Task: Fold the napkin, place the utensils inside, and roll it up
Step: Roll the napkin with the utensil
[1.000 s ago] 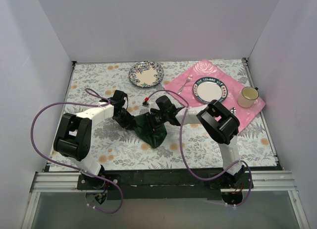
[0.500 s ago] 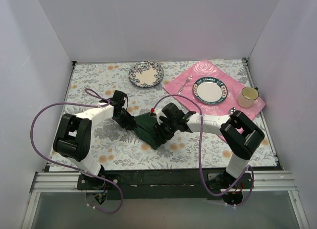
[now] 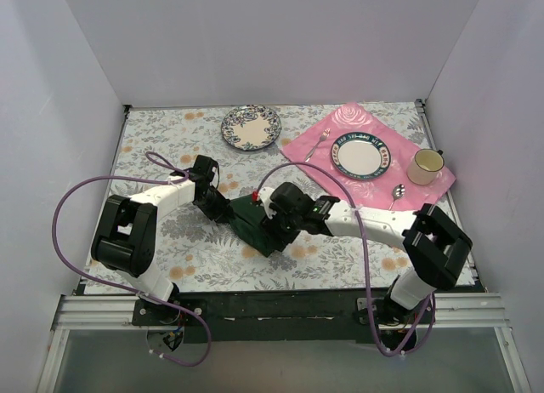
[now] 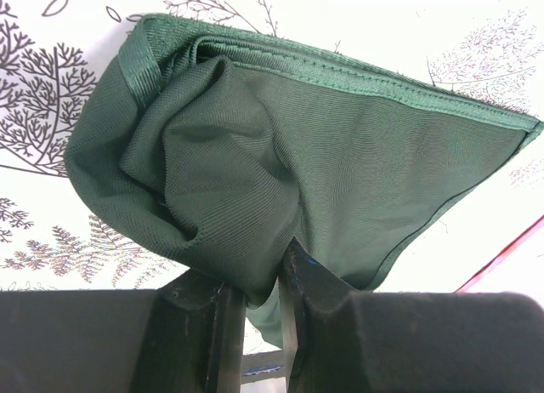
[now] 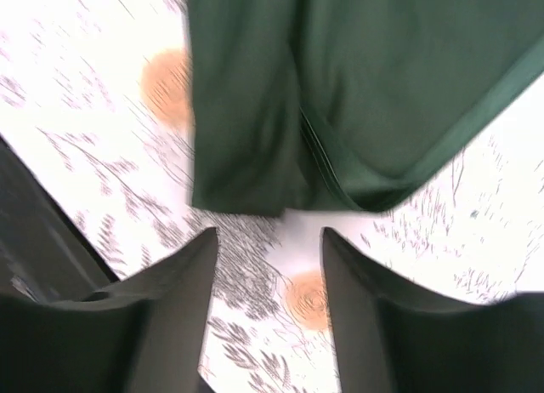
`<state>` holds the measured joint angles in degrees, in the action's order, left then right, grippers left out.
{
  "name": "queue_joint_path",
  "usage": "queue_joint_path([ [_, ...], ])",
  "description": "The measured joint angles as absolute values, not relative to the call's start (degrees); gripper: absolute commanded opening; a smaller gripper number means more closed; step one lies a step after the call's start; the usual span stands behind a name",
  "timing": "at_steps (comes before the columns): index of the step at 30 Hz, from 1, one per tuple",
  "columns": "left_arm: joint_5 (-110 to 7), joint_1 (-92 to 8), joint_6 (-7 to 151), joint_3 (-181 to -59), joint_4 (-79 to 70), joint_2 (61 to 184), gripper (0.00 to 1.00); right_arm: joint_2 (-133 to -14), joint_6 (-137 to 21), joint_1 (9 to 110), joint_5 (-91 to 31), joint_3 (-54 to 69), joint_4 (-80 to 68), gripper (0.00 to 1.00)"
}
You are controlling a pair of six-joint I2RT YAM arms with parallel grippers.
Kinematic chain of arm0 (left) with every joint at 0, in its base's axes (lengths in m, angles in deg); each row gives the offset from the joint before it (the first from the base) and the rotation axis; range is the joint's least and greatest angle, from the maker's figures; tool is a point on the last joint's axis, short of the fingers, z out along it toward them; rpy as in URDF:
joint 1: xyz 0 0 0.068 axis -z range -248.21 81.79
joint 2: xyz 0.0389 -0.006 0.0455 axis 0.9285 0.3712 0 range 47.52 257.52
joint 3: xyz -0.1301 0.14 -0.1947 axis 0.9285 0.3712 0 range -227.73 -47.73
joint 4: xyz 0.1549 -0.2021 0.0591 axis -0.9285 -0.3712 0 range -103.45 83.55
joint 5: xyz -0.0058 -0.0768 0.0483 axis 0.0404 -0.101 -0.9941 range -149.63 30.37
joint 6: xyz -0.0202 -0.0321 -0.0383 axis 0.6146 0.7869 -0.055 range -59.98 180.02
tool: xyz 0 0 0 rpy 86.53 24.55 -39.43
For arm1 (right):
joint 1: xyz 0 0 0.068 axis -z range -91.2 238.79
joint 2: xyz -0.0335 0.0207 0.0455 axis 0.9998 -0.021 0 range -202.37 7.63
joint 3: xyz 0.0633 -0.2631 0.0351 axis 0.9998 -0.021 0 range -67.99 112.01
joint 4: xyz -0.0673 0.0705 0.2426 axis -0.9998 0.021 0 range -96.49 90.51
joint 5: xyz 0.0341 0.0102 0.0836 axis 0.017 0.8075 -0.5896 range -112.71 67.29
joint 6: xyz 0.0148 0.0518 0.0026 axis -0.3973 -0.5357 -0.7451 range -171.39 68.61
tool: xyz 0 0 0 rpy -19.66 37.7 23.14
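Across the floral desk [image 3: 212, 257], a pink rose-patterned placemat [image 3: 353, 116] covers the far right corner. Near the middle, the dark green napkin [image 3: 253, 224] lies bunched and partly folded on the desk. The left fingers [image 4: 306, 282] are pinched on a fold at its left side. The right fingers [image 5: 183, 282] stand apart just off its right edge, holding nothing.
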<state>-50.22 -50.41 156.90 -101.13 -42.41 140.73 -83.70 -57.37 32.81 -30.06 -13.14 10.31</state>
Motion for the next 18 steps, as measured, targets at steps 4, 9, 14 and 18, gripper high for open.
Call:
queue_joint_path([
  [4, -50.2, -50.4, 157.0, -101.1, -42.5, 140.7, 0.00, -83.2, -56.5, 30.2, -27.3, -9.2, 7.2, 0.72],
  [9, -50.1, -50.4, 157.9, -101.1, -43.1, 140.7, 0.00, -90.3, -56.3, 28.7, -25.1, -2.5, 0.8, 0.76],
  [14, -50.2, -50.4, 158.6, -101.4, -44.3, 140.7, 0.00, -97.9, -55.3, 26.4, -21.6, -1.1, -5.4, 0.75],
  [18, -50.2, -50.4, 158.9, -101.6, -45.6, 140.8, 0.00, -101.3, -54.1, 23.8, -18.0, -1.2, -8.1, 0.73],
])
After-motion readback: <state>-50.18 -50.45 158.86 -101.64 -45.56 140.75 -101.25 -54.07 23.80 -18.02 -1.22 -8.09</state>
